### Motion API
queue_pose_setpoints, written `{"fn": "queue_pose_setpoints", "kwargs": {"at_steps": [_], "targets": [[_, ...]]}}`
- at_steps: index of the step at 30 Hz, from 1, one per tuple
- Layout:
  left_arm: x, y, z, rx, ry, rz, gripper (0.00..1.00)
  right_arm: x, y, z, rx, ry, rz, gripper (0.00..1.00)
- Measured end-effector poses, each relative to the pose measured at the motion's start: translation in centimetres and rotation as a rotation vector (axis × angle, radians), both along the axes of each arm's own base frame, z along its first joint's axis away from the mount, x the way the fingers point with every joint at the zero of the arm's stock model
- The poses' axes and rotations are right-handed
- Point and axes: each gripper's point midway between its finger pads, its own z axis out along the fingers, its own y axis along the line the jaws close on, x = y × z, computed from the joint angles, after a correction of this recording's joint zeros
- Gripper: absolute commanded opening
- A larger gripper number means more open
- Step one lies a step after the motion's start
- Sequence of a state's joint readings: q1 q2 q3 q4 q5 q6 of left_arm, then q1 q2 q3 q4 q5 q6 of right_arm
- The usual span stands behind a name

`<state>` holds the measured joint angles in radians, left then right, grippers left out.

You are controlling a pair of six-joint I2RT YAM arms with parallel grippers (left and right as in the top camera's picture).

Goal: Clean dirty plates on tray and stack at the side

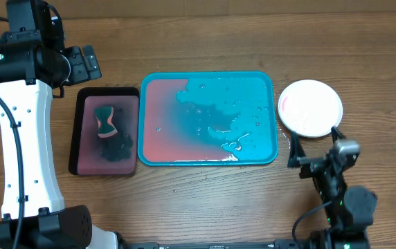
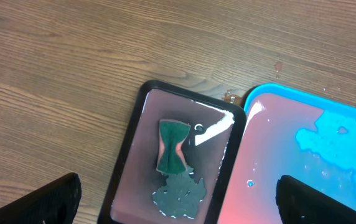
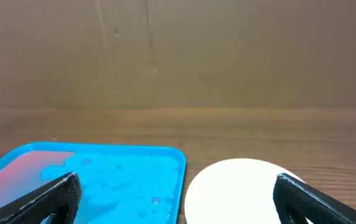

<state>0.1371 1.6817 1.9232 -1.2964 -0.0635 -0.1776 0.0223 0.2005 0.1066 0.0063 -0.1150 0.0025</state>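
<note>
The teal tray [image 1: 208, 75] lies mid-table with pinkish water on its left half and droplets on the right; no plate is on it. It also shows in the left wrist view [image 2: 256, 99] and the right wrist view [image 3: 122, 177]. A white plate [image 1: 311, 107] sits on the table just right of the tray, with a faint pink tinge at its left edge; it also shows in the right wrist view [image 3: 234, 193]. The light blue and yellow-green plates are out of view. My right gripper [image 1: 316, 146] [image 3: 178, 202] is open and empty, just in front of the white plate. My left gripper [image 1: 82, 64] [image 2: 178, 205] is open and empty, above the black tray.
A small black tray [image 1: 80, 131] [image 2: 125, 162] left of the teal tray holds a green sponge [image 1: 105, 121] [image 2: 173, 146] and pinkish water with a dark patch. Water drops lie on the table by the trays' far corners [image 2: 229, 96].
</note>
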Motion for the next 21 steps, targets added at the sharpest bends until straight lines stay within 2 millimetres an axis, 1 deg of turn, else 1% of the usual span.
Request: {"fn": "queue_pose_setpoints", "kwargs": {"at_steps": [4,8,10,14,21], "targets": [[0.0,0.0,0.0,0.0,0.001,0.0,1.0,-0.6,0.0,-1.0,0.0,-0.039,0.0,1.0],[0.0,0.0,0.0,0.0,0.001,0.0,1.0,-0.8,0.0,-2.5,0.001,0.003,0.0,1.0],[0.0,0.0,0.0,0.0,0.001,0.0,1.0,-0.8,0.0,-2.8,0.001,0.018,0.0,1.0],[0.0,0.0,0.0,0.0,0.001,0.0,1.0,-1.0,0.2,-2.1,0.038,-0.01,0.008,1.0],[0.0,0.0,0.0,0.0,0.0,0.0,1.0,-1.0,0.3,-2.0,0.064,-0.007,0.01,1.0]]}}
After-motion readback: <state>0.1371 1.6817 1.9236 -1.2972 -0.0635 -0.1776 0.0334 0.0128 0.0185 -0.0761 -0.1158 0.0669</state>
